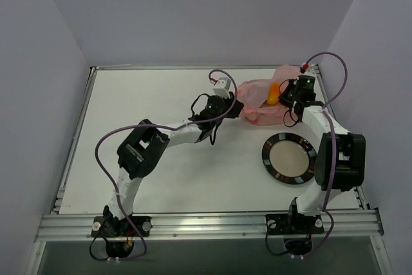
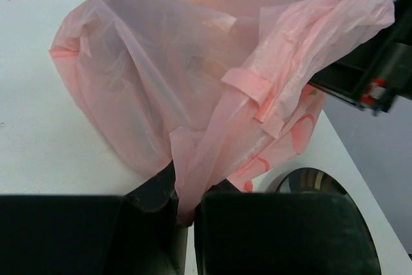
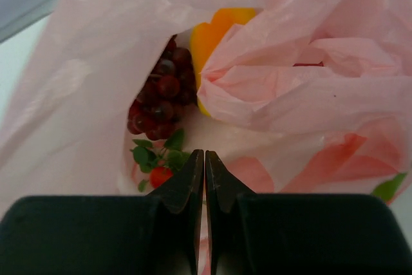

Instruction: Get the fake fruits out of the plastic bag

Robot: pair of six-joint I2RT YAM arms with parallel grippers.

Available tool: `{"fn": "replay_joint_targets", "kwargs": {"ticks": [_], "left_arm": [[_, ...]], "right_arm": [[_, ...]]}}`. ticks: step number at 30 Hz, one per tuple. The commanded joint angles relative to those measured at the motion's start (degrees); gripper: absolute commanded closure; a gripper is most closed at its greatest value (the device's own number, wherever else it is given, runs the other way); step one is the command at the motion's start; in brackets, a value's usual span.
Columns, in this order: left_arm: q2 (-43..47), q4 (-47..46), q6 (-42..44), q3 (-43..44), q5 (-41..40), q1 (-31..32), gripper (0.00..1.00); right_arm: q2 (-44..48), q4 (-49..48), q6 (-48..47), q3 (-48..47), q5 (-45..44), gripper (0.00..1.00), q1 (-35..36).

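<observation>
The plastic bag [image 1: 261, 100] lies crumpled at the table's far right. A yellow-orange fruit [image 1: 273, 93] shows through its mouth. My left gripper [image 1: 235, 111] is shut on a fold of the bag [image 2: 193, 94] at its left end, with the film pinched between the fingertips [image 2: 154, 188]. My right gripper [image 1: 291, 96] is at the bag's right end, its jaws [image 3: 205, 159] shut and empty at the mouth. Inside the bag [image 3: 309, 88] I see the dark grape bunch [image 3: 161, 94], the yellow-orange fruit [image 3: 215, 30] and the red strawberry [image 3: 161, 176] with green leaves. The peach is hidden.
A round black-rimmed plate [image 1: 290, 158] lies on the table just in front of the bag, and its rim also shows in the left wrist view [image 2: 309, 178]. The back wall stands close behind the bag. The right gripper's body [image 2: 380, 69] shows beyond the bag.
</observation>
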State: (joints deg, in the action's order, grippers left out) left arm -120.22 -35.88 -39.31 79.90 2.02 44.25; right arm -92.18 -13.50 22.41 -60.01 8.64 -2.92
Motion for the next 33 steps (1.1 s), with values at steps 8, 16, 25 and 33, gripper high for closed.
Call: {"fn": "replay_joint_targets", "kwargs": {"ticks": [8, 16, 25, 33], "left_arm": [[3.3, -4.8, -0.9, 1.1, 3.3, -0.5, 0.97], [3.5, -5.3, -1.6, -0.2, 3.8, -0.7, 0.97], [2.3, -5.7, -2.4, 0.0, 4.6, -0.7, 0.98], [1.0, -5.3, -2.5, 0.2, 5.1, -0.5, 0.98]], "right_arm": [[-14.5, -0.1, -2.1, -16.2, -1.8, 0.96, -0.2], [-17.4, 4.4, -6.1, -22.0, -17.1, 0.76, -2.8], [-22.1, 4.5, -8.3, -22.4, -5.0, 0.46, -3.5], [-25.4, 4.5, -8.6, -25.4, -7.1, 0.19, -3.6]]}}
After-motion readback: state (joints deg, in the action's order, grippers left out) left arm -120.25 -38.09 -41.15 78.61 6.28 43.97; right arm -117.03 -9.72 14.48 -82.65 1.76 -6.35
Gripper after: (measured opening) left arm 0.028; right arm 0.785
